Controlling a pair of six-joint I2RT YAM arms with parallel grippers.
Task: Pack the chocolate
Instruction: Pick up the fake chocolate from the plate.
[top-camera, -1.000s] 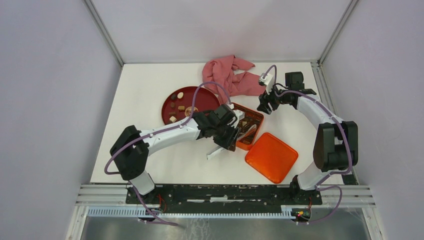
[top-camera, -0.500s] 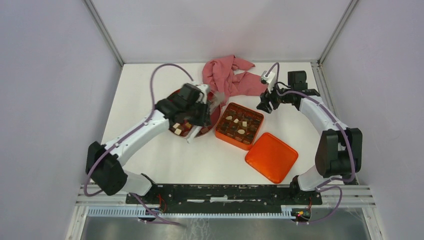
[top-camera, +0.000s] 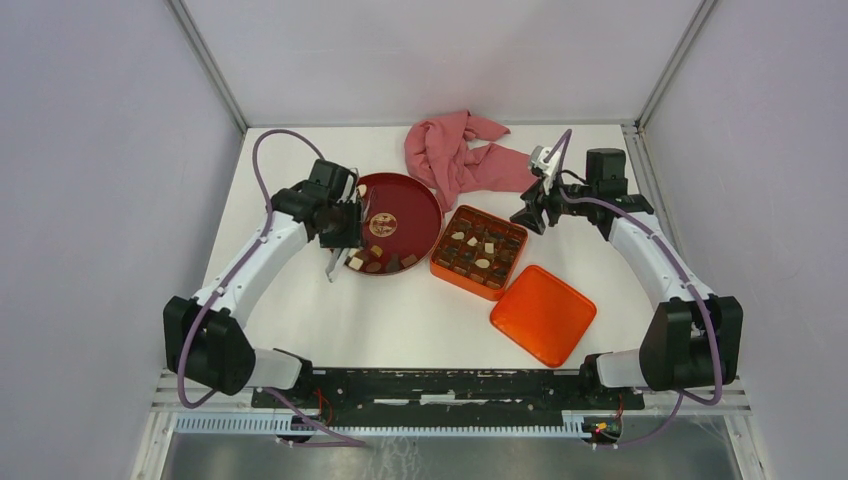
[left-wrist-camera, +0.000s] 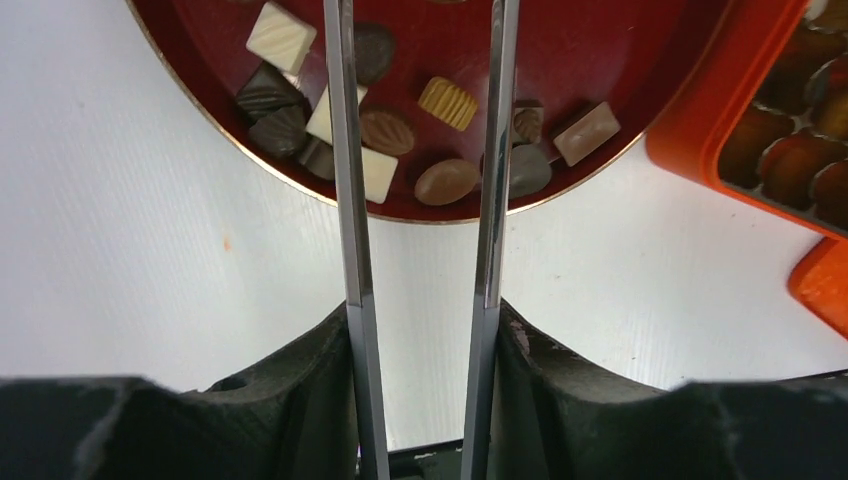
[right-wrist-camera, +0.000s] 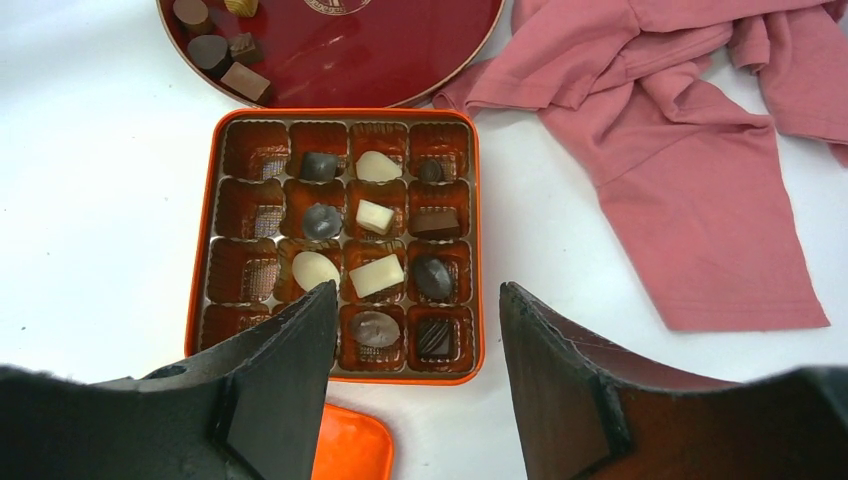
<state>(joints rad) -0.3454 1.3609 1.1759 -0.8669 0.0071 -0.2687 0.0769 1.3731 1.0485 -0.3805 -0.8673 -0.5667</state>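
Loose chocolate (top-camera: 378, 264) lies along the near rim of the round dark-red plate (top-camera: 410, 195); in the left wrist view the pieces (left-wrist-camera: 447, 180) are brown, tan and cream. More chocolate (top-camera: 480, 248) sits in compartments of the orange tin (top-camera: 440, 262), also seen in the right wrist view (right-wrist-camera: 378, 275). My left gripper (top-camera: 340, 250) carries two long metal blades, held apart over the plate's pieces (left-wrist-camera: 418, 20), gripping nothing. My right gripper (top-camera: 528, 212) is open and empty (right-wrist-camera: 415, 300), hovering just right of the tin.
The orange lid (top-camera: 543, 314) lies flat on the table, near and to the right of the tin. A crumpled pink cloth (top-camera: 455, 155) lies at the back, touching the plate's far rim. The plate and tin stand side by side.
My left arm has swung left from the tin to the plate's near-left rim. My right gripper has risen slightly.
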